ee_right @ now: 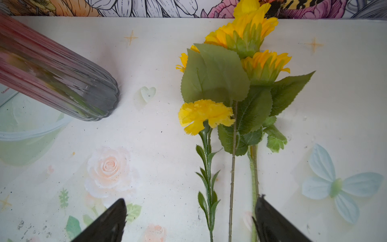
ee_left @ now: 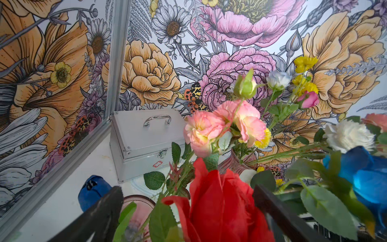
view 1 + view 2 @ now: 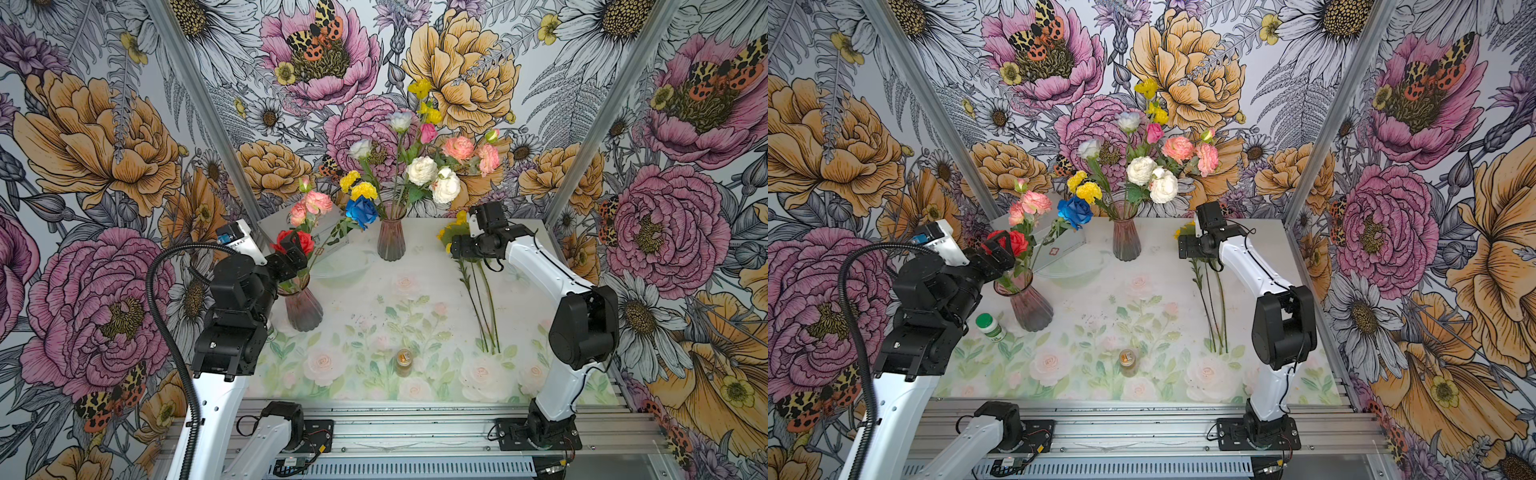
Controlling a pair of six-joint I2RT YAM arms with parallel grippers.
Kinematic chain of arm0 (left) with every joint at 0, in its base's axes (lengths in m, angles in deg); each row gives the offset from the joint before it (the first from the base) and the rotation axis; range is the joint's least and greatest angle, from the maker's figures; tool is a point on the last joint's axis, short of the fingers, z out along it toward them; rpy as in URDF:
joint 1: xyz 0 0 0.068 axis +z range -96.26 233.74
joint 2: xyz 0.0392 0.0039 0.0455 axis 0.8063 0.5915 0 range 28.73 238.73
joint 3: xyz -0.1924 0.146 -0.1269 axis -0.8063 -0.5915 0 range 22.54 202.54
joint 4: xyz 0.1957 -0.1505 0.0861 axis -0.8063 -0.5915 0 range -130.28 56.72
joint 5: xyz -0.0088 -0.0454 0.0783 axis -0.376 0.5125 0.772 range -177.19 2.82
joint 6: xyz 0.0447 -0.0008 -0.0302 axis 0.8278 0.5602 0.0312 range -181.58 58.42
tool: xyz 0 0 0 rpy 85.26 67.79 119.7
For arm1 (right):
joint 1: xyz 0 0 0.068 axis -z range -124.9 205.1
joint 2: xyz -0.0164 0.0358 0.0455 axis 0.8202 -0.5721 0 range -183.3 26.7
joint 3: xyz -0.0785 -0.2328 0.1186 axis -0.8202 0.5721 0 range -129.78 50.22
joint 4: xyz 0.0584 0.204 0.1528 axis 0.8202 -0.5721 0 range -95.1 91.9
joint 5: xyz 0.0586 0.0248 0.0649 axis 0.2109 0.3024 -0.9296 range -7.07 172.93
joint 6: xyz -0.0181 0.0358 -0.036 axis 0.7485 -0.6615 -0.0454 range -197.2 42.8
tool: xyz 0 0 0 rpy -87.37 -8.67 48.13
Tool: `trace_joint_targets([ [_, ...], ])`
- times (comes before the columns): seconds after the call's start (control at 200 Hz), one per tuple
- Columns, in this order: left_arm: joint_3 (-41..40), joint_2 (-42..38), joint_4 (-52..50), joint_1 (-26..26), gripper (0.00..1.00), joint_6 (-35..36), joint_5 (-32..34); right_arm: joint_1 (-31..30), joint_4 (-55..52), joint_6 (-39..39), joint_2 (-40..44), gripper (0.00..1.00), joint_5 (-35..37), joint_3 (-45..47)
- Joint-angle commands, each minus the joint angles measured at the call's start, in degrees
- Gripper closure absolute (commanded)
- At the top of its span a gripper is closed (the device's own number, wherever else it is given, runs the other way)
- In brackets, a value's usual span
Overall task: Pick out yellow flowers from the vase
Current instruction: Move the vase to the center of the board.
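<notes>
The right hand is wide apart and holds nothing. It hangs over the green stems of the yellow flowers lying flat near the right edge of the desk. The left hand is wide apart too, with one finger on each side of a red cloth rose. That rose stands in a pink ribbed glass vase near the left edge, with pink flowers and a blue rose. A second pink ribbed glass vase at the far middle holds white flowers, pink ones and yellow pom-pom flowers.

Left pincer spread, red rose between; metal case beyond.
</notes>
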Motion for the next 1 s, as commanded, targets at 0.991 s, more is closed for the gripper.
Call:
trace_joint_targets([
  [0.991, 3.94, 7.67, 5.41, 23.94, 0.01, -19.63, -36.61, -23.68, 36.38, 0.62, 13.7, 0.0, -10.29, 22.86],
])
